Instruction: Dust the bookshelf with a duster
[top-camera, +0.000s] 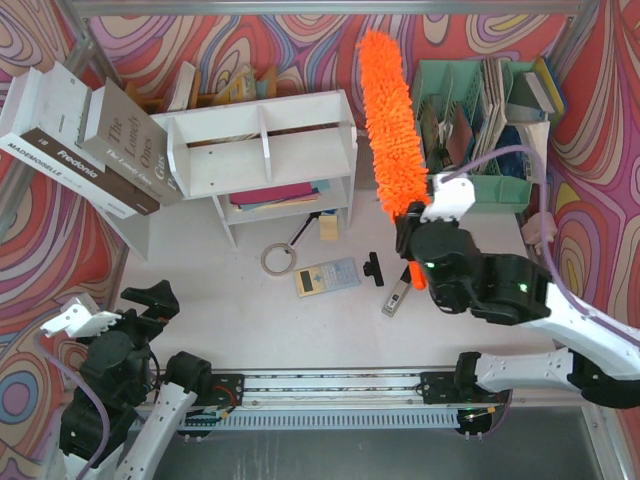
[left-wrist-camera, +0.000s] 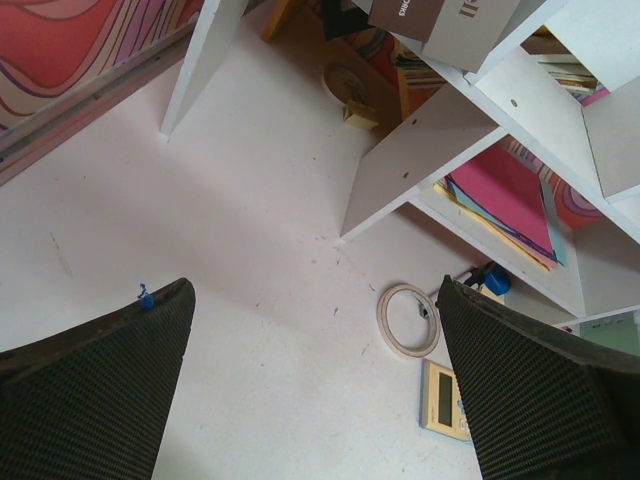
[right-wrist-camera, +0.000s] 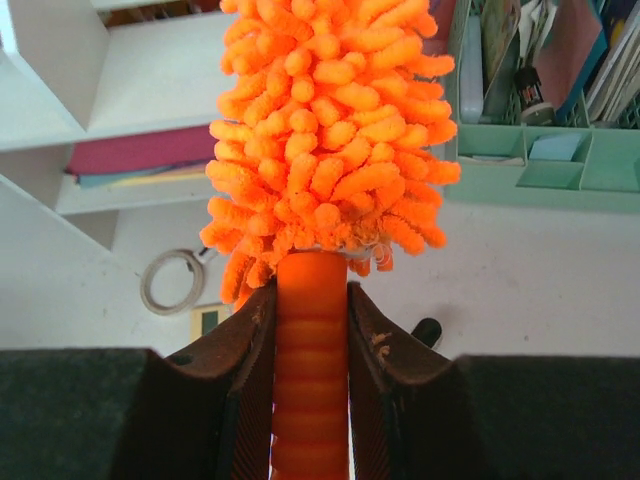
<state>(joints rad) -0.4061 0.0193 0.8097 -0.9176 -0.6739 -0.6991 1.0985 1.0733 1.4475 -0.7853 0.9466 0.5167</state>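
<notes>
— What is the right gripper (right-wrist-camera: 310, 290) doing?

— Its two fingers (right-wrist-camera: 238, 350) are pressed in on the ribbed orange handle (right-wrist-camera: 310, 380) of the duster (right-wrist-camera: 330, 130), pinching it just below the fluffy head.

— And where does the duster (top-camera: 385, 110) sit?

— From above, it points away from the arms. The orange head runs up between the right end of the bookshelf (top-camera: 265, 150) and the green organizer (top-camera: 480, 190). It is just beside the shelf's end panel; I cannot tell whether it touches it.

— The left gripper (left-wrist-camera: 312, 290)?

— Spread wide, nothing between its fingers. It hangs well above the near left corner of the table (top-camera: 250, 320), well apart from the duster, facing the bookshelf (left-wrist-camera: 420, 160) from the left.

— What lies around?

— In front of the shelf, on the table, a roll of tape (top-camera: 276, 259), and just right of it a calculator (top-camera: 328, 277). The lower tier holds flat books (top-camera: 275, 196), a pink one on top. Three big books (top-camera: 100, 140) sit on top of the shelf's left end.

— The organizer?

— At the back right, stuffed with papers and small things.
</notes>
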